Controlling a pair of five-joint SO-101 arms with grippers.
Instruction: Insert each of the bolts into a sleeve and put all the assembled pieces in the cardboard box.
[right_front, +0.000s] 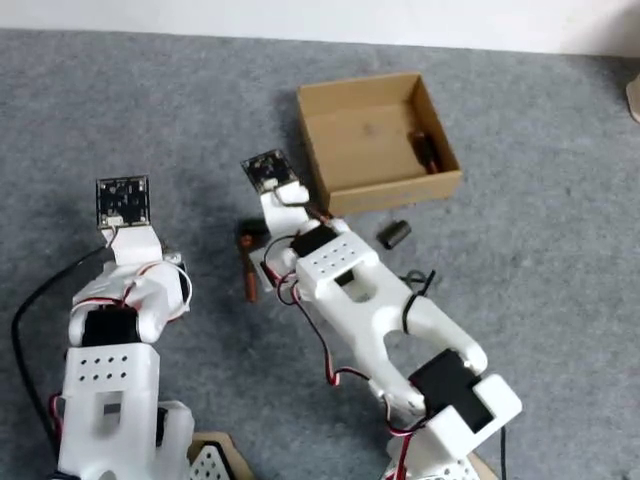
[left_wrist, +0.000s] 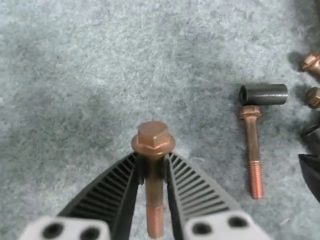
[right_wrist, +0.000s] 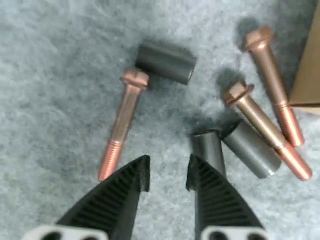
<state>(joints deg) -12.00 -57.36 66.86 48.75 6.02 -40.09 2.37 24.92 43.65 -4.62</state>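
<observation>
1. Left wrist view: my left gripper (left_wrist: 154, 162) is almost closed. Its 2 ribbed fingers pinch the shaft of a copper bolt (left_wrist: 153, 139) just under the hex head. The head pokes out past my fingertips and the threaded end points back toward my wrist.
2. Off to one side of that grip, well apart from it, a loose bolt (left_wrist: 251, 150) lies on the grey carpet (left_wrist: 75, 75). Its head is right up against a dark sleeve (left_wrist: 264, 94) lying crosswise.
3. My right gripper (right_wrist: 168, 172) is partly open over the carpet with nothing between its fingers.
4. A short sleeve (right_wrist: 209, 150) lies just beside 1 of its fingertips. Next to that, a grey sleeve (right_wrist: 252, 150) lies against a third bolt (right_wrist: 240, 97); I cannot tell if that bolt runs through it. A fourth bolt (right_wrist: 272, 85) lies alongside, its tip near the box corner.
5. Beyond my right gripper sits the open cardboard box (right_front: 350, 140). Inside it, 1 dark and copper piece (right_front: 425, 150) lies near the right wall. A spare sleeve (right_front: 394, 234) rests on the carpet just outside the near wall.
</observation>
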